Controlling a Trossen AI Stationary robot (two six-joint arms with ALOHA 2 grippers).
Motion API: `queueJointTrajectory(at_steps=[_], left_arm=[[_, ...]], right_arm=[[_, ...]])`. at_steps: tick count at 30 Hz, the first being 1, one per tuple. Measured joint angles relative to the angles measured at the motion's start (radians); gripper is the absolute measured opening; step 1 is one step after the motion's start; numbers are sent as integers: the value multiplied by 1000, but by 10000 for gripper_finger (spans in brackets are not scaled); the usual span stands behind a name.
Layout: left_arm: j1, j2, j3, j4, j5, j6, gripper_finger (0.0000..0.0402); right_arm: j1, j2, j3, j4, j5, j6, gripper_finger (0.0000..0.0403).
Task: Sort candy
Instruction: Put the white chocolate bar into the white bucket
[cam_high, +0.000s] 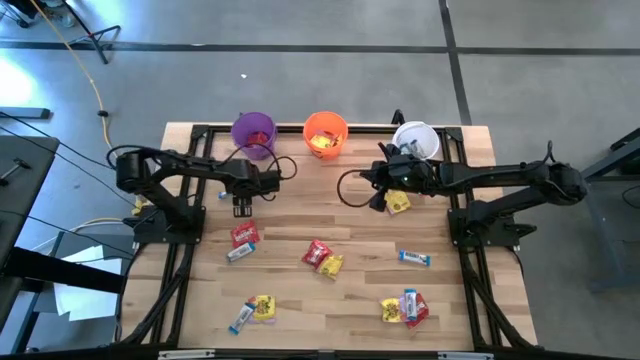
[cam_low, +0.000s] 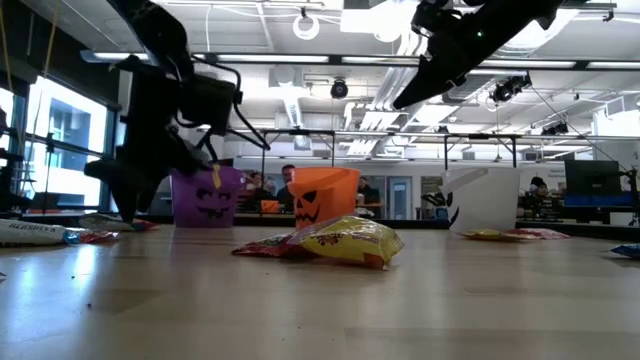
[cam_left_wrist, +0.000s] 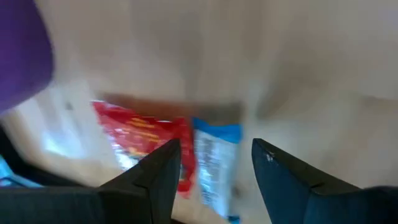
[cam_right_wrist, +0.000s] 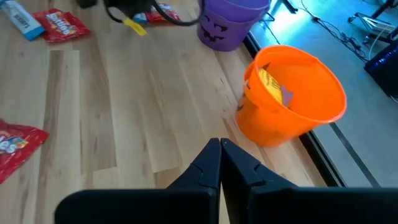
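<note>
Wooden bench (cam_high: 300, 300) carries light, crinkly candy; left fingers (cam_high: 243, 208) stand part open above a red packet (cam_high: 244, 235) near purple bucket (cam_high: 254, 131); right fingers (cam_high: 380, 200) closed, empty.

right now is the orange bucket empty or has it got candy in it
Not empty: the orange bucket stands upright with a yellow packet inside.

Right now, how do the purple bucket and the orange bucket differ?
The purple bucket stands nearer the left arm; the orange bucket stands in the middle of the table's far edge. The orange bucket holds a yellow packet; the purple bucket's inside shows red. Both stand upright and bear a dark jack-o'-lantern face.
</note>
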Motion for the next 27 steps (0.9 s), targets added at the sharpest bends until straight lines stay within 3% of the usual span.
queueJointTrajectory(at_steps=[9,17,19,22,27], left_arm=[[0,62,-17,53,-9,-10,149],[0,67,-17,57,-3,-36,43],[-10,57,-18,88,-40,-53,13],[-31,19,-18,127,-56,-63,8],[-55,-52,-18,206,23,-111,2]], right_arm=[[24,0,0,0,0,-9,0],[25,0,0,-6,2,-24,0],[25,0,0,-8,8,-29,0],[25,0,0,-37,8,-47,0],[29,0,0,-55,8,-40,0]])
